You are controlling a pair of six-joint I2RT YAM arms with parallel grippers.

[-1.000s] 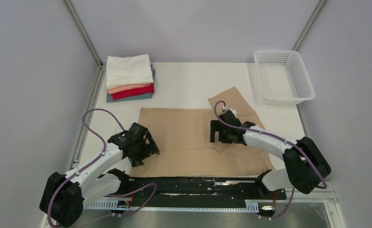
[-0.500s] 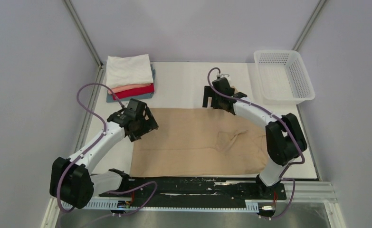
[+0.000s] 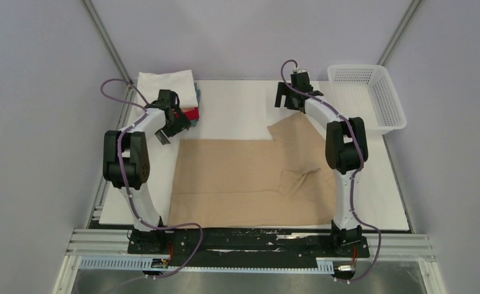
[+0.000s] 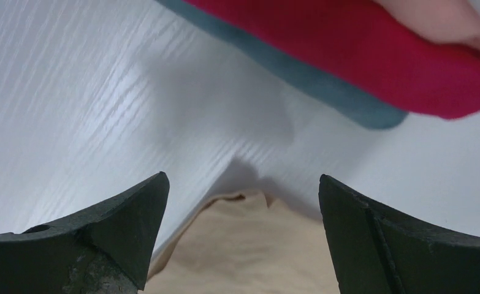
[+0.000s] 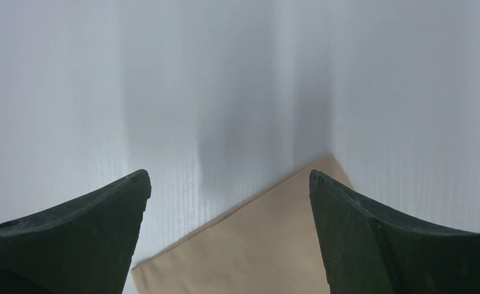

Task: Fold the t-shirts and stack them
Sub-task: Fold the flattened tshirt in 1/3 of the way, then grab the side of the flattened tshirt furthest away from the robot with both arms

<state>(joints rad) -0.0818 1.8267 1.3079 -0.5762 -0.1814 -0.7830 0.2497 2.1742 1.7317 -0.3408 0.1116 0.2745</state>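
Note:
The tan t-shirt (image 3: 243, 180) lies spread flat on the white table, with one sleeve (image 3: 295, 130) pointing to the back right and a small wrinkle (image 3: 298, 177). The folded shirts are stacked at the back left: white (image 3: 163, 89) on top, red (image 4: 360, 49) and blue-grey (image 4: 323, 89) below. My left gripper (image 3: 167, 130) is open and empty over the shirt's back left corner (image 4: 249, 245), just before the stack. My right gripper (image 3: 290, 101) is open and empty over the sleeve tip (image 5: 255, 245).
A white mesh basket (image 3: 367, 98) stands at the back right, close to my right gripper. Metal frame posts run along the table's left and right edges. The black arm rail lies along the front edge.
Both arms have swung from the shirt's middle to the far side of the table. The right sleeve, mostly hidden by my right gripper half a second ago, still lies stretched out at the back.

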